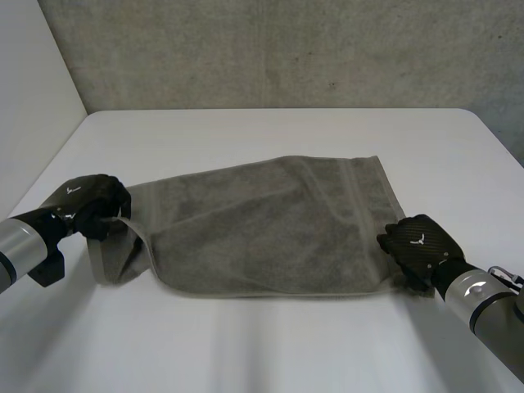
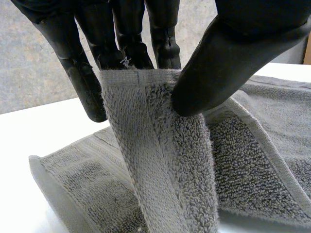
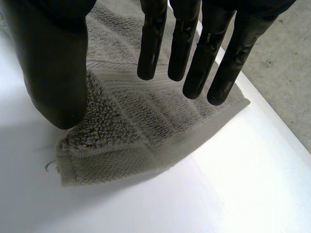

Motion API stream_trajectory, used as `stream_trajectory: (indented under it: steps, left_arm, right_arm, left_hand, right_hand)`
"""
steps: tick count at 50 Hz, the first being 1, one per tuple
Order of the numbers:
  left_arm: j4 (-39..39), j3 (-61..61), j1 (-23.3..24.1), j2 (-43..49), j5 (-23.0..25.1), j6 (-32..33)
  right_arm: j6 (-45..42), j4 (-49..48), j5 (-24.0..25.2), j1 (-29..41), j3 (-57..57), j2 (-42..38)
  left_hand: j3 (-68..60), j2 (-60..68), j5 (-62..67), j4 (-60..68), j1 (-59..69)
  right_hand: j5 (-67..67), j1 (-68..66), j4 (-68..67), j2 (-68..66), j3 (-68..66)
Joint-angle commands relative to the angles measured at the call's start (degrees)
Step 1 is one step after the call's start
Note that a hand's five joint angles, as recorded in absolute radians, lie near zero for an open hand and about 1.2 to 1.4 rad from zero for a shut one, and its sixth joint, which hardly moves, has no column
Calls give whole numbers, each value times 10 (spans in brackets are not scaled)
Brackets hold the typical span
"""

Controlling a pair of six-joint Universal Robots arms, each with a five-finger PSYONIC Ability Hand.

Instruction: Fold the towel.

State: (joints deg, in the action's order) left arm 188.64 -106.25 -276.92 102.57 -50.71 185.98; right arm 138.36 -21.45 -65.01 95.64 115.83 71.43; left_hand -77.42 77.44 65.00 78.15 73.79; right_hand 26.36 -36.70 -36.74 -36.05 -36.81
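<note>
Across the middle of the white worktop (image 1: 270, 344) your grey towel (image 1: 270, 225) lay spread, its long edges running left to right and its left end rumpled and lifted. At that left end you had the left robot hand (image 1: 94, 205) clamped on the towel. In its wrist view the thumb (image 2: 218, 63) pressed a raised strip of the hemmed edge against the fingers (image 2: 129, 39), and the cloth hung down from that pinch onto the rest of the towel below. Your right robot hand (image 1: 417, 241) sat at the towel's near right corner. Its fingers were straight and spread apart from its thumb, holding nothing, with the corner lying flat on the worktop beneath them. I could not tell whether the fingertips touched the cloth. Your two grey arms (image 1: 24, 241) came in from the near side, one at each end of the towel. A concrete wall (image 1: 286, 49) stood behind the worktop's far edge.
</note>
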Motion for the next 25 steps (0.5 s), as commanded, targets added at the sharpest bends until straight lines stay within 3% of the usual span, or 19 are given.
stream_trajectory:
  steps: [1,11,25]
  left_arm:
    - [0,0,1,0,0,0]
    - [1,-2,0,1,1,0]
    - [1,-5,0,1,2,0]
  right_arm:
    - [6,-10,-3,0,-2,0]
    - [7,-17,-7,1,-4,-10]
    - [6,-10,-10,1,-4,-28]
  left_hand:
    - [-26,26,50,18,62]
    - [-26,26,50,18,62]
    - [-26,26,50,18,62]
  right_hand:
    - [30,-27,-26,-33,-25]
    - [85,-82,-82,-88,-81]
    - [37,-33,-33,-40,-32]
